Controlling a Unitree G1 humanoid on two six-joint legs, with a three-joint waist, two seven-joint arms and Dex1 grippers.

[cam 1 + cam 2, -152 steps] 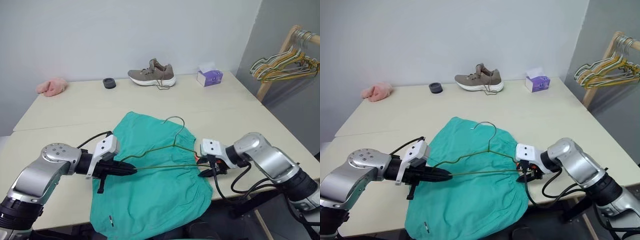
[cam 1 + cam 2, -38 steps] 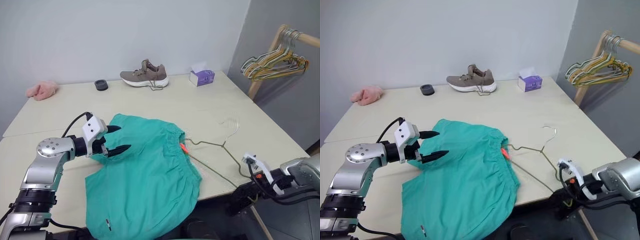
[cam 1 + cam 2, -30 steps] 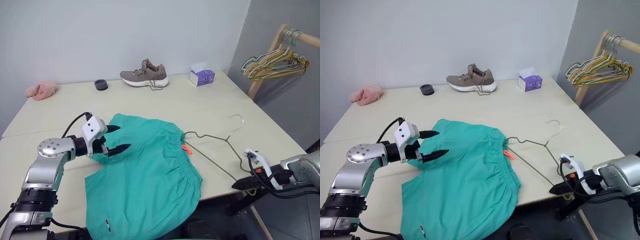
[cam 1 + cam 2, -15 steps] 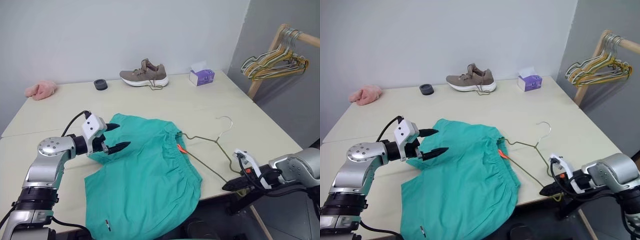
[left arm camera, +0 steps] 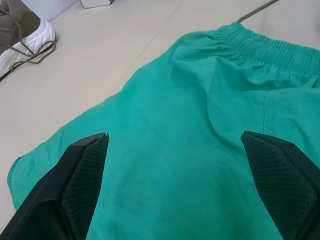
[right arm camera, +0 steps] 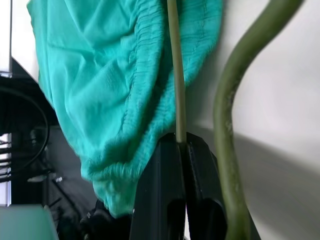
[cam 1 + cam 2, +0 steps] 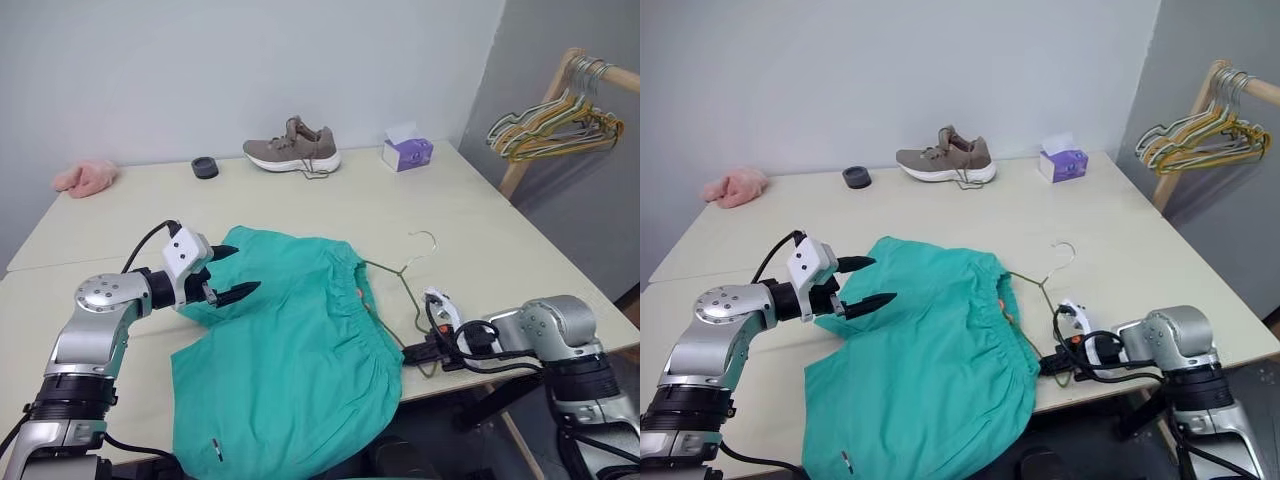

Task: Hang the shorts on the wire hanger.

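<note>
the bench [image 7: 300,205] fills most of what i see, pale and wide. the shorts [image 7: 290,360] lie spread on its near half, the gathered waistband turned to the right and the lower hem hanging over the near edge. the wire hanger [image 7: 395,275] lies on the bench just right of that waistband, its hook pointing to the far side and one arm of the triangle running in against the waistband's edge; whether the wire is already inside the opening i cannot tell.

my left hand [image 7: 232,272] hovers over the far left part of the shorts with its fingers spread wide and nothing between them. my right hand [image 7: 415,352] sits at the near right edge of the bench, pinched fully closed on the hanger's near corner, the wire running out from between the pads in the right wrist view.

i judge this as the threading step: the hanger is being fed toward the waistband. next i would want the left hand to come down and lift or pin the waistband so the opening stays put, while the right slides the wire in.
</note>
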